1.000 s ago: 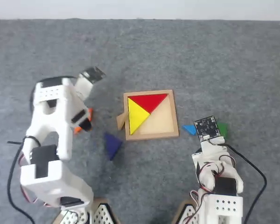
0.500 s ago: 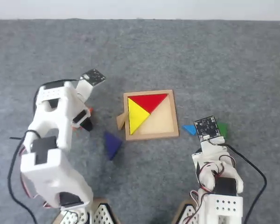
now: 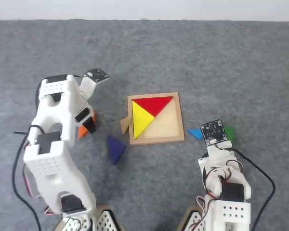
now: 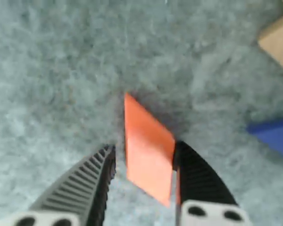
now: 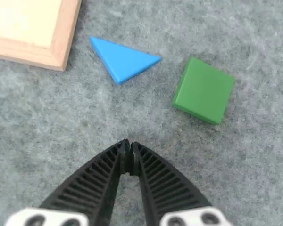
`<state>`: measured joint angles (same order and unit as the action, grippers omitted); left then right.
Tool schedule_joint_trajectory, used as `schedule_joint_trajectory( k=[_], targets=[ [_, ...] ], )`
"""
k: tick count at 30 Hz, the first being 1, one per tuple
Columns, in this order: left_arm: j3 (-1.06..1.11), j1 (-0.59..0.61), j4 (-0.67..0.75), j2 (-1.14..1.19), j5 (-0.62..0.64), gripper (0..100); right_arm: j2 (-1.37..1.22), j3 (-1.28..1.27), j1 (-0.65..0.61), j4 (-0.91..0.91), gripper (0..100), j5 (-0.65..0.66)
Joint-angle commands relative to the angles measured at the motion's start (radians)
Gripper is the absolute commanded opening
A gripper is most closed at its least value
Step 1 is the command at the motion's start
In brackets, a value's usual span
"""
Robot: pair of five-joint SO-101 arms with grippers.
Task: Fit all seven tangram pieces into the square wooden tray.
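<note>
left claw (image 4: 142, 149): open, straddling orange piece (image 4: 148, 141) on carpet, well left of tray (image 3: 167, 124) | right claw (image 5: 129, 147): closed, empty | risk: sits skewed between jaws, might twist out on the squeeze

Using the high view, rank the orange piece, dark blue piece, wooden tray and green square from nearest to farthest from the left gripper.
From the left gripper:
1. Orange piece, between its fingers.
2. Dark blue piece, on the mat just short of the tray.
3. Wooden tray, at the table's middle.
4. Green square, beyond the tray's far side.
</note>
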<state>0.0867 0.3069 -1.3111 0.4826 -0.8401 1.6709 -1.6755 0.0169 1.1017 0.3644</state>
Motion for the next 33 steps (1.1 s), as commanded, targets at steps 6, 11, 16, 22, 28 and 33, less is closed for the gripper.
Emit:
schedule_joint_trajectory(
  k=[6,11,16,22,28,33],
  targets=[
    [0.116,0.009,0.048,-0.322,0.064,20,0.013,-0.015,-0.002,0.002,0.8,0.009],
    [0.378,0.0,0.183,-0.496,0.057,21,0.013,-0.015,-0.002,0.002,0.8,0.009],
    [0.441,-0.023,0.236,-0.446,0.044,21,0.013,-0.015,-0.002,0.002,0.8,0.009],
    [0.271,-0.003,0.235,-0.213,0.066,21,0.013,-0.015,-0.002,0.002,0.8,0.009],
    [0.127,0.025,0.123,-0.092,0.066,20,0.013,-0.015,-0.002,0.002,0.8,0.009],
    [0.122,0.023,0.126,-0.094,0.049,19,0.013,-0.015,-0.002,0.002,0.8,0.009]
  ],
)
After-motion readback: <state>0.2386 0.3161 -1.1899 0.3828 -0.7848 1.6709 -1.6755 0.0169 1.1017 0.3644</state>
